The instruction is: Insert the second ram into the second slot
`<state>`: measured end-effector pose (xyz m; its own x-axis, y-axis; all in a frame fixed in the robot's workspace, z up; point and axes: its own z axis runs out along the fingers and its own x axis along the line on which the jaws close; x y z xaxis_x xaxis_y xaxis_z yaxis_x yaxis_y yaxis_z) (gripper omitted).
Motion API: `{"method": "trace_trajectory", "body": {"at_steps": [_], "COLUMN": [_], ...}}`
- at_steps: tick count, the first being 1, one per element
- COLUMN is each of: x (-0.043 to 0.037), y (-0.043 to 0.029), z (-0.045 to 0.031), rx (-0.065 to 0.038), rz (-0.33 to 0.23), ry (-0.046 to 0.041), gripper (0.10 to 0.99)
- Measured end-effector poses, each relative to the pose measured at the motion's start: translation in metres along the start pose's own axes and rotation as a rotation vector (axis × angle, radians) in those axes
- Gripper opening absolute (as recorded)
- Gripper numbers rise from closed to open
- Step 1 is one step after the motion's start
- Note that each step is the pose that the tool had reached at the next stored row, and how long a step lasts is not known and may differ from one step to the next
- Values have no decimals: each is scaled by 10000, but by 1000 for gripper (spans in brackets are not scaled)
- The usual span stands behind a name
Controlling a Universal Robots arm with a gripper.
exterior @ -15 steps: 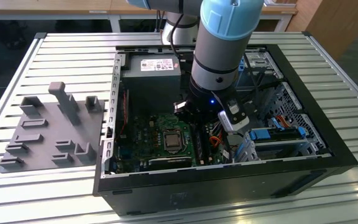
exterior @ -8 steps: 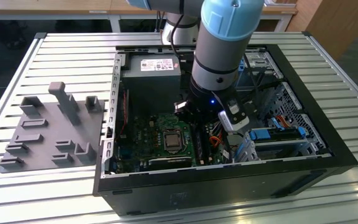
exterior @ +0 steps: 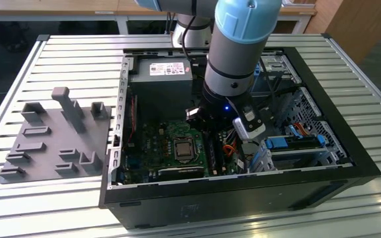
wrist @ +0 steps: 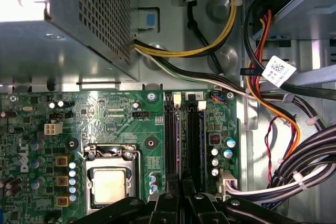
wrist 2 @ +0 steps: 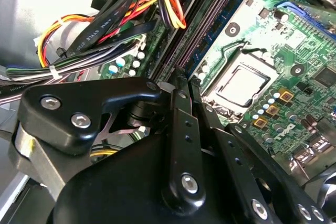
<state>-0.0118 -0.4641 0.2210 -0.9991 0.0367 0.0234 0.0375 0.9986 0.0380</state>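
Observation:
In both wrist views my gripper [wrist: 181, 196] [wrist 2: 185, 83] hangs low inside the open computer case [exterior: 323, 163], over the motherboard [wrist: 121, 124]. Its black fingers [wrist: 167, 203] stand almost together. A thin bluish edge, the second ram [wrist: 180, 145], shows just beyond them. It lies in line with the long black memory slots [wrist: 193, 140] [wrist 2: 207, 22] beside the processor socket [wrist: 107, 182]. I cannot tell how deep the ram sits in its slot. In the exterior view the arm [exterior: 233, 59] reaches down over the slots [exterior: 212, 154].
Bundles of black, yellow and orange cables [wrist: 262, 103] [wrist 2: 105, 30] crowd one side of the slots. The power supply box [exterior: 160, 82] sits at the case's far end, blue drive brackets [exterior: 293, 144] at the exterior view's right. A grey fixture plate [exterior: 55, 139] lies outside the case.

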Motion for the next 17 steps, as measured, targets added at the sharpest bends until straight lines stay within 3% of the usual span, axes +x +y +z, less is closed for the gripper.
{"method": "trace_trajectory", "body": {"at_steps": [9, 17], "x": [-7, -8], "y": [6, 13], "z": [29, 9], "rx": [3, 6], "rz": [-41, -64], "ry": [12, 22], "gripper": [137, 137]}}
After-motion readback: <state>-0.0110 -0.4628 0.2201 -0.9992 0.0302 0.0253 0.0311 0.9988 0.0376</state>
